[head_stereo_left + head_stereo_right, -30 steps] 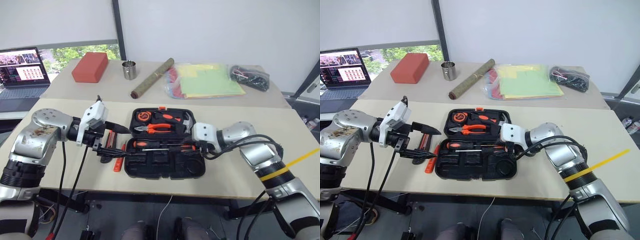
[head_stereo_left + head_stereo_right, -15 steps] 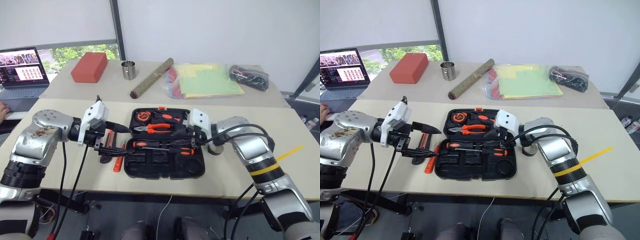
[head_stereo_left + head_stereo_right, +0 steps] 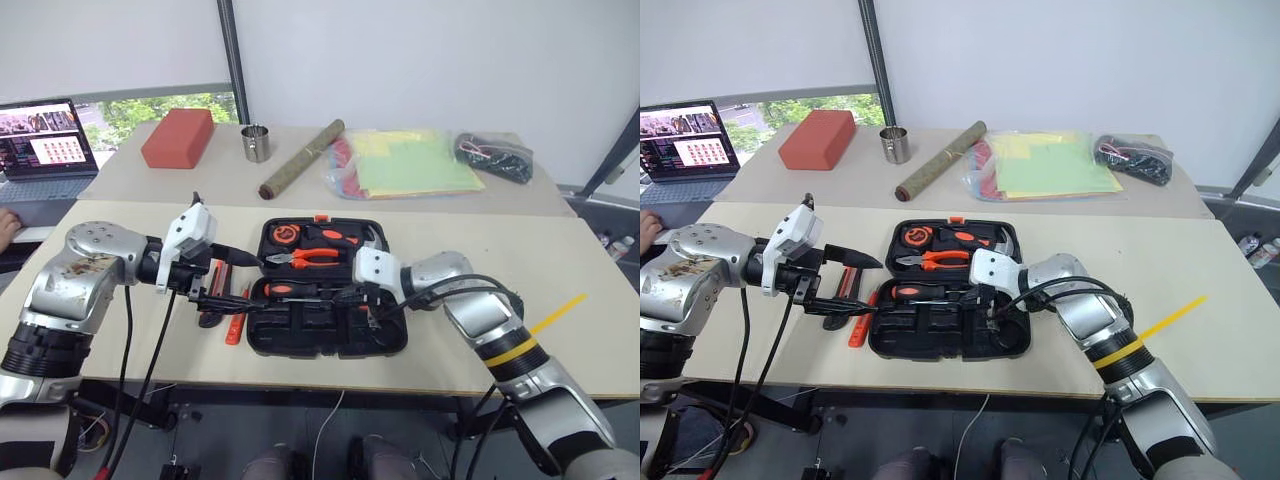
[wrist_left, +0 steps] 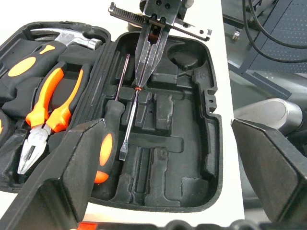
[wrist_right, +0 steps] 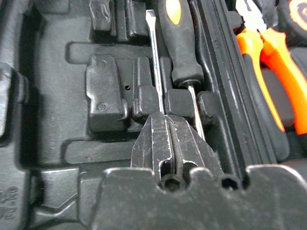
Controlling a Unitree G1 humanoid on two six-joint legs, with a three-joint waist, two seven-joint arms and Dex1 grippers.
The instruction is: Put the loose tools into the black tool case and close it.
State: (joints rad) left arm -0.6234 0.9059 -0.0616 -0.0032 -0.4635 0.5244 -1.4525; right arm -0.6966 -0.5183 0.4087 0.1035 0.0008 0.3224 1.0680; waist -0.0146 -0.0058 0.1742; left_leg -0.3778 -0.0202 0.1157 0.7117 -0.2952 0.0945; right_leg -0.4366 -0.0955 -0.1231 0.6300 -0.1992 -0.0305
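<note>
A: What sits nearest on the counter [image 3: 330, 375]?

B: The black tool case [image 3: 328, 330] lies open near the front edge, its lid flat behind the tray. In the tray lie a long screwdriver [image 4: 111, 143] with an orange-and-black handle and a slimmer one [image 4: 130, 122] beside it. The other tray slots are bare.

A: And the right gripper [image 3: 368, 308]?

B: It reaches into the tray from the right. Its jaws are pressed together, tips down on the slim screwdriver's shaft; whether they pinch it or only touch it I cannot tell.

A: The left gripper [image 3: 228, 278]?

B: It hangs just left of the case, jaws spread wide, holding nothing. Under it, on the counter, lie a slim orange tester [image 3: 236, 326] and a dark tool [image 3: 848, 292], partly hidden by the fingers.

A: Farther back?

B: The lid holds orange-handled pliers [image 3: 315, 256], a hammer [image 4: 67, 39] and a tape measure [image 3: 287, 233]. Right of the case the counter is bare. On the counter behind stand a red block [image 3: 179, 136], a metal cup [image 3: 255, 142], a rolled mat [image 3: 302, 158], coloured sheets in plastic [image 3: 410, 162] and a black bundle in a bag [image 3: 495, 156]. A laptop [image 3: 45, 145] sits far left.
</note>
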